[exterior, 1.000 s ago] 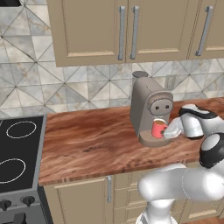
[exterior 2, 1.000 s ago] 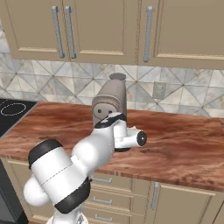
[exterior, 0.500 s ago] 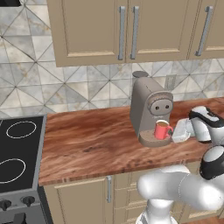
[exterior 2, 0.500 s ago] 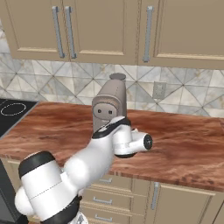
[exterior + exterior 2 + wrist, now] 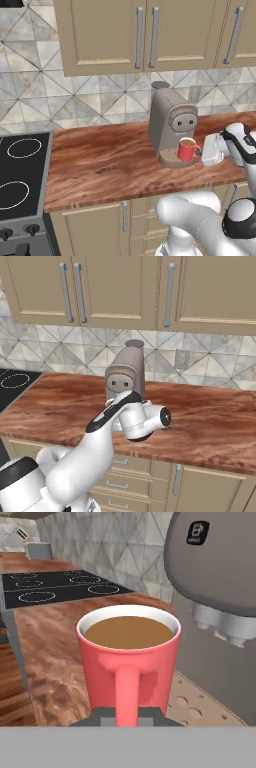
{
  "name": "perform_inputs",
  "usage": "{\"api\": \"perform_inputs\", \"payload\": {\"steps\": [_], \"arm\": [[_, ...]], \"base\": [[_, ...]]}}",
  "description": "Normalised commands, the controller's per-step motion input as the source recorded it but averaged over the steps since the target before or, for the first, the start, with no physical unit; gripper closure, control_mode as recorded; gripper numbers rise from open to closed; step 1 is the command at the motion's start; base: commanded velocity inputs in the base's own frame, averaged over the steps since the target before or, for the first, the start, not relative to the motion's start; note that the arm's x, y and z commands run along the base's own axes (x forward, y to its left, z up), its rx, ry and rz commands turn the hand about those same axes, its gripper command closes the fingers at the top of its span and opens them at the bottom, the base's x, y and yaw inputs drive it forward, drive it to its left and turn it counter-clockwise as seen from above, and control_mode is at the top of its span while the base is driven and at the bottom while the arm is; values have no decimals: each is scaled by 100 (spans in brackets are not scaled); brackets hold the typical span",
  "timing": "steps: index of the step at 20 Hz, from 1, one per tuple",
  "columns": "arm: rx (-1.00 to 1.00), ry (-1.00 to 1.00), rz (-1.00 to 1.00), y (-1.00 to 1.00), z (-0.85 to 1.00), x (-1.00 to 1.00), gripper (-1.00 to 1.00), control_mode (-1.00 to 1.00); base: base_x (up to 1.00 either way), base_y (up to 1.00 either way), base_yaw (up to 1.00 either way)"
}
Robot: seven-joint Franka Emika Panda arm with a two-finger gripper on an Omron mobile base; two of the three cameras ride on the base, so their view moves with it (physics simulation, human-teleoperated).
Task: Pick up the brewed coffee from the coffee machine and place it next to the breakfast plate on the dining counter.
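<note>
Since a second ago our tool [image 5: 127, 716] has clamped shut on the red mug [image 5: 187, 149] handle; we should lift straight up, level, clearing the coffee machine [image 5: 171, 129] spout.

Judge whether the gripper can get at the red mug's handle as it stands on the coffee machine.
Probably yes: the gripper already looks shut on the handle of the red mug, which faces out from the coffee machine with nothing between.
</note>
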Motion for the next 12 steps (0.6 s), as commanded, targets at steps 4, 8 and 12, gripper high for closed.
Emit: {"api": "perform_inputs", "payload": {"steps": [4,8,12], "arm": [[0,-5,18,54,78,-56,100,-100],[-1,-4,15,24,59,-37,100,-100],[-1,-10,11,4,40,-30,100,-100]], "base": [[0,0,0],[0,0,0],[0,0,0]]}}
